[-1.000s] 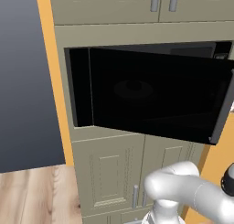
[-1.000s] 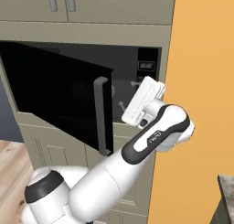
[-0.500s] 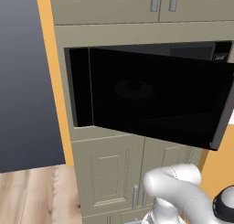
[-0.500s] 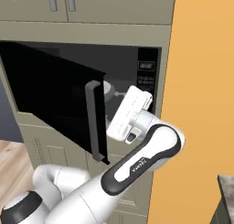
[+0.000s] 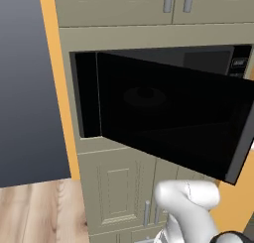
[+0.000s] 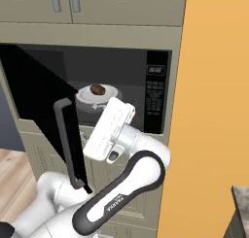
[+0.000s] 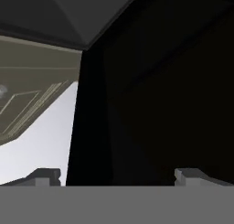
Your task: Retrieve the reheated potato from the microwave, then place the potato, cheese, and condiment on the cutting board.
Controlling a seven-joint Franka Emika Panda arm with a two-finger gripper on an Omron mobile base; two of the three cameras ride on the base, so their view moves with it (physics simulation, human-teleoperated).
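Microwave (image 6: 155, 91) is seen built into the tall beige cabinet column, with its door (image 5: 173, 123) swung well out to the left. In the left base view the dark glass of that door is presented almost face-on and hides most of the cavity. In the right base view the grey vertical bar handle (image 6: 68, 140) is seen on the door's free edge, left of the arm.

Potato (image 6: 97, 90) is noted inside the cavity, resting on a round white plate (image 6: 110, 92) towards the left of the microwave floor. Button panel (image 6: 155, 96) is seen at the right of the opening.

Arm is raised in front of the lower edge of the opening; its white hand (image 6: 108, 128) is pointed left towards the inner side of the open door, just below and in front of the plate. No contact with plate or potato can be confirmed.

In the hand view the fingers (image 7: 119, 175) are seen spread wide apart and released, with nothing between them; the dark door surface lies ahead.
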